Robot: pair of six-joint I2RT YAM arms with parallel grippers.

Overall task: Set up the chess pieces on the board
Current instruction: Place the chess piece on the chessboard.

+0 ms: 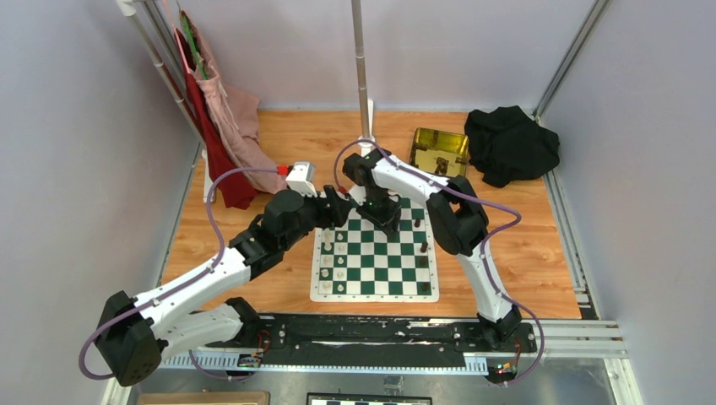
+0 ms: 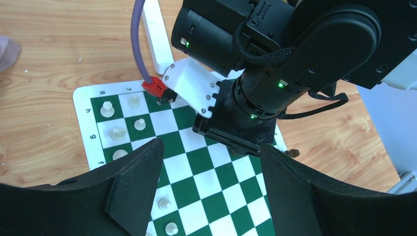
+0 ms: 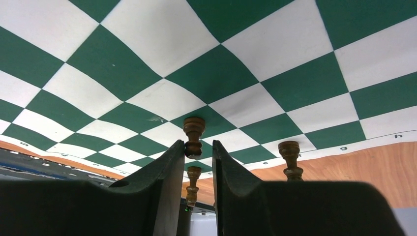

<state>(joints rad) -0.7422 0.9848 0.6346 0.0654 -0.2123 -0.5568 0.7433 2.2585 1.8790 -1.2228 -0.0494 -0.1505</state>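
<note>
The green and white board (image 1: 376, 296) lies between the two arms. My right gripper (image 1: 384, 218) is low over its far half. In the right wrist view a dark brown pawn (image 3: 193, 129) stands on a green square, its head between the tips of my right gripper (image 3: 198, 143). The jaws stand slightly apart, with a gap on the right side of the head. Two more dark pieces (image 3: 289, 160) (image 3: 192, 184) stand near the board's edge. My left gripper (image 2: 211, 147) hovers open and empty over the board (image 2: 83, 98), just left of the right wrist (image 2: 255, 98).
Several cream pieces (image 1: 328, 249) fill the board's left columns. One dark piece (image 2: 294, 153) stands at the board's right edge. A gold tin (image 1: 439, 150) and black cloth (image 1: 511, 143) sit at the back right, hanging cloths (image 1: 224, 126) at the back left, and a pole (image 1: 363, 76) behind the board.
</note>
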